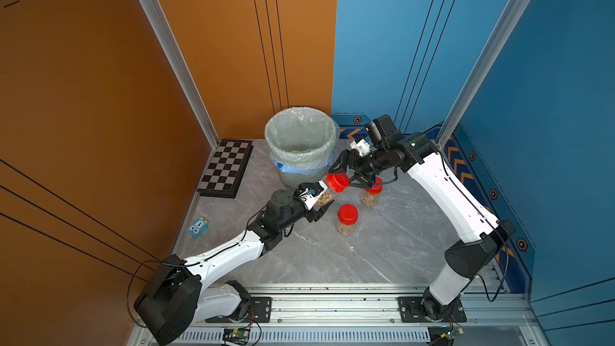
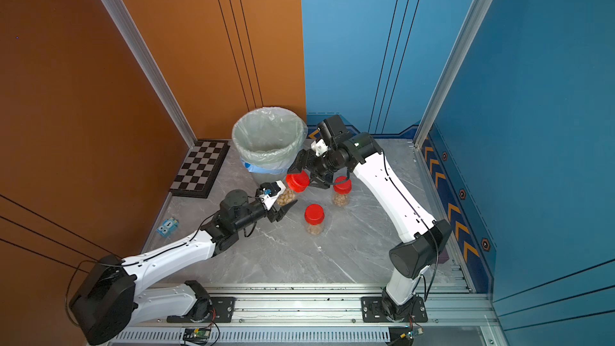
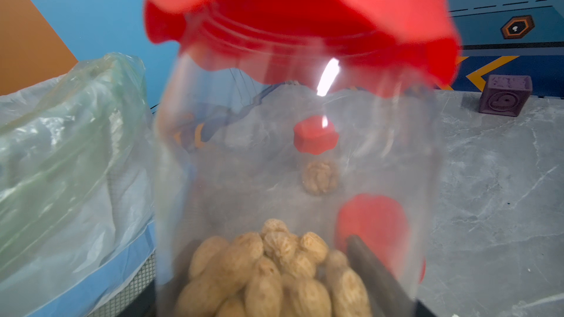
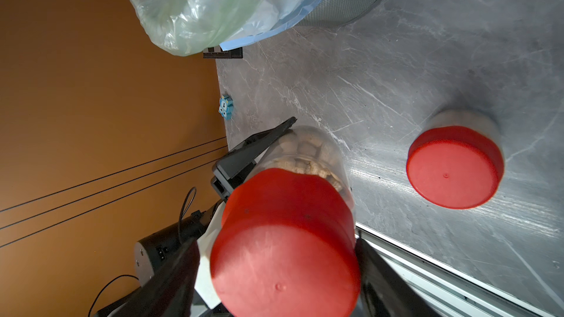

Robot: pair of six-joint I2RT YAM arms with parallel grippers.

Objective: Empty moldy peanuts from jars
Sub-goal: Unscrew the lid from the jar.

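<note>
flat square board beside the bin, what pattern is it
The flat square board has a black-and-grey chequered pattern, clearest in a top view.

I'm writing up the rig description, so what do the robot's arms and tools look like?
The left arm and right arm have white shells, black joint housings and thin black cables. The left tool and right tool have black tapering fingers with a white block behind them.

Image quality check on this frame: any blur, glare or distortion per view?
Left wrist: held jar fills the frame, its red lid soft, a white glare streak on the wall, the scene behind warped through the plastic. Right wrist: that lid soft up close, sheen on the table. Top views: sharp, evenly lit.
</note>
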